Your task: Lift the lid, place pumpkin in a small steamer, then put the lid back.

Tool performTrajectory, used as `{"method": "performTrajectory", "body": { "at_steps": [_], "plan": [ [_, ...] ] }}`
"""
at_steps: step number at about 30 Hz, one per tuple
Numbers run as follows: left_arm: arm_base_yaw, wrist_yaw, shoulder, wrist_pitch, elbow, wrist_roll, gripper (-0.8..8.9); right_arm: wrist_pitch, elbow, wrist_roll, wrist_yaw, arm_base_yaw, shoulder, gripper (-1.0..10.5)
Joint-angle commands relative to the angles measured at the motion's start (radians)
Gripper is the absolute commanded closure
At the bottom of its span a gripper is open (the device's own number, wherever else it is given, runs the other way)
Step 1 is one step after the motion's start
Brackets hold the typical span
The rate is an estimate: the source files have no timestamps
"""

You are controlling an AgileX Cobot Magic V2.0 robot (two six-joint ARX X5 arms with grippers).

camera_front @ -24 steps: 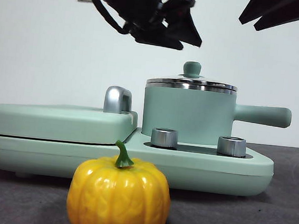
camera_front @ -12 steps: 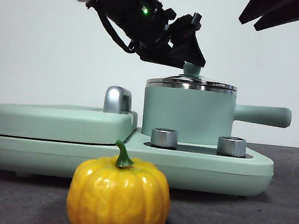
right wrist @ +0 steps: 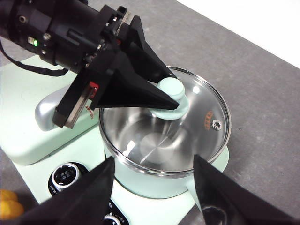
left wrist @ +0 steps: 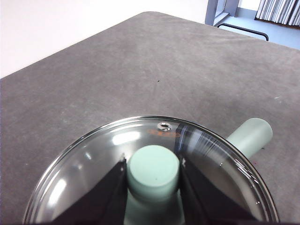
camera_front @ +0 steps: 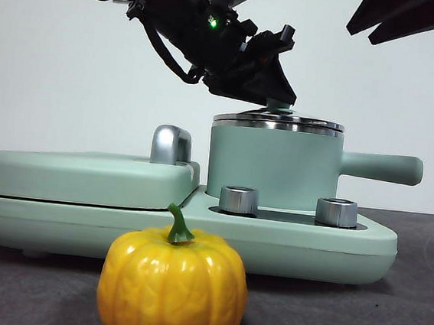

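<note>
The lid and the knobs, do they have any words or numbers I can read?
Nothing here can be read.
Glass lid: a small orange-brown mark by its steam vent, too blurred to read.
Black dial on the cooker base: tiny white marks round it, too small to read.
Left end effector, its jaws around the lid's knob: a red tag, no readable words.

A: The lid's [camera_front: 278, 122] knob is almost swallowed by the left gripper [camera_front: 274, 91] in the front view!
B: And the pumpkin [camera_front: 172, 289] is cut off below there. In the right wrist view only an orange sliver shows at the edge.
</note>
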Motion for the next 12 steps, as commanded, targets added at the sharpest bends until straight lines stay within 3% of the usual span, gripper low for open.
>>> {"method": "performTrajectory", "body": {
  "at_steps": [1,12],
  "plan": [
    [-0.009,-0.001,0.022,0.010,0.023,-0.007,8.07,0.010,0.021,0.011,0.001,0.006,0.008,6.8],
    [0.006,-0.002,-0.119,0.002,0.033,-0.006,8.06,0.010,0.021,0.011,0.001,0.005,0.008,6.8]
  ]
}}
